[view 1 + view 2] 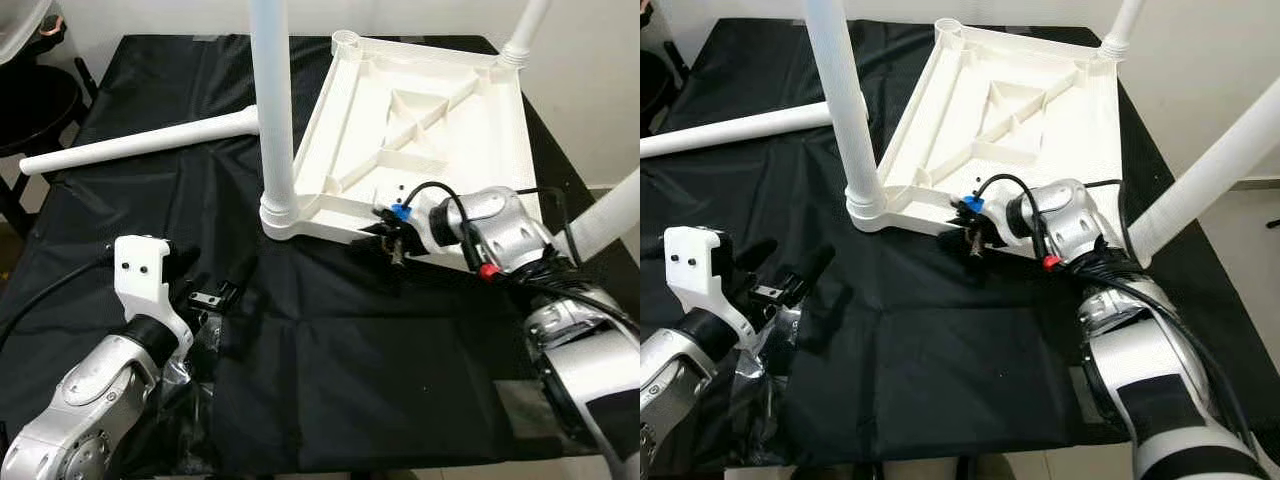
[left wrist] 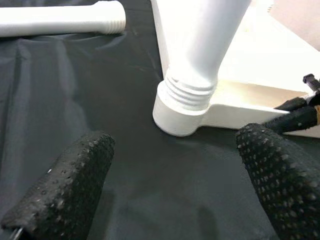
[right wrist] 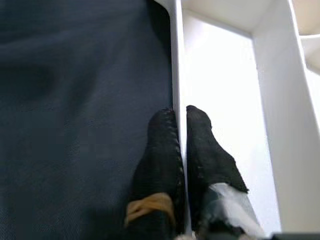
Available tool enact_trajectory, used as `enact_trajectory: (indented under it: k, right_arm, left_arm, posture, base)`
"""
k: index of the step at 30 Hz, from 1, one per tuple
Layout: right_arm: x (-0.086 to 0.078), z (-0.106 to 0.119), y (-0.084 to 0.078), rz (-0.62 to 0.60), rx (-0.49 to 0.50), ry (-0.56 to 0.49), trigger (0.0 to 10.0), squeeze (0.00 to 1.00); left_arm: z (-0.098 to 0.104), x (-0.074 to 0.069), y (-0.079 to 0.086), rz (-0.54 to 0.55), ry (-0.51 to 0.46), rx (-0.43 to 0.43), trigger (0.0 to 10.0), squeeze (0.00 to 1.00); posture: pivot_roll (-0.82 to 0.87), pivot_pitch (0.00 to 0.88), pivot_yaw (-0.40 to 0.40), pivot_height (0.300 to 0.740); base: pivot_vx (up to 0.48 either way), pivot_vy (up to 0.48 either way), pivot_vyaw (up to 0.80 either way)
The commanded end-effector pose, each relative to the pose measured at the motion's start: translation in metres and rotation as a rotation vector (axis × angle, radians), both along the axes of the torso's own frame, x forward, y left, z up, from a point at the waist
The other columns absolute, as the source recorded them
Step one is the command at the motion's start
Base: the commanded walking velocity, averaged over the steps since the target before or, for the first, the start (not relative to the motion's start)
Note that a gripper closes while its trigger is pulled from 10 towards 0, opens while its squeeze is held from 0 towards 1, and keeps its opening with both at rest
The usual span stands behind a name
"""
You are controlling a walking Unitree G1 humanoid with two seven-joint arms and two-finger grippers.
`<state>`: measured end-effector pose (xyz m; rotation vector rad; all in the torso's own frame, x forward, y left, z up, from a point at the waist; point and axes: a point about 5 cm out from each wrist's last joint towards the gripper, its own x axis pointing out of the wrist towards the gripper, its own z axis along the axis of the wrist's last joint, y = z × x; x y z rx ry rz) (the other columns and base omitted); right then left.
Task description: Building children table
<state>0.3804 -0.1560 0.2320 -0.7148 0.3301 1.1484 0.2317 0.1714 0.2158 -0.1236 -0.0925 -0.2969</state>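
From the head view, your right tool (image 1: pixel 385 235) pinches the near rim of the upturned tabletop (image 1: pixel 430 120) on the counter (image 1: pixel 120 200). Left wrist view: your left tool (image 2: pixel 170 185) is spread, near a screwed-in leg (image 2: pixel 200 55).

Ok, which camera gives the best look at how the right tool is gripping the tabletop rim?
The right wrist view: the right tool has one finger on each side of the white tabletop's rim, shut on it. The eye views show the pinch from above, small and partly hidden. The left wrist view catches the fingertips.
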Motion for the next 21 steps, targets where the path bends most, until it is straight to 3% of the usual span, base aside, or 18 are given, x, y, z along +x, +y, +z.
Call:
enact_trajectory:
  k: [1, 13, 21]
  right_arm:
    - [-0.006, -0.011, -0.003, 0.068, -0.034, 0.067, 0.0, 0.0]
    - [-0.017, -0.005, -0.016, 0.182, -0.082, 0.072, 0.0, 0.0]
    - [-0.056, -0.017, -0.014, 0.426, -0.106, 0.121, 0.0, 0.0]
  left_arm:
    - [-0.002, -0.001, -0.003, -0.014, 0.018, 0.007, 10.0, 0.0]
    - [0.0, 0.001, -0.006, -0.031, 0.013, 0.011, 10.0, 0.0]
    - [0.002, 0.003, -0.007, -0.034, 0.007, 0.017, 10.0, 0.0]
  posture:
    - [0.06, 0.31, -0.041, 0.74]
    - [0.05, 0.306, -0.036, 0.74]
    - [0.04, 0.309, -0.028, 0.74]
  base:
    - [0.0, 0.0, 0.0]
    - [0.0, 0.0, 0.0]
    - [0.0, 0.0, 0.0]
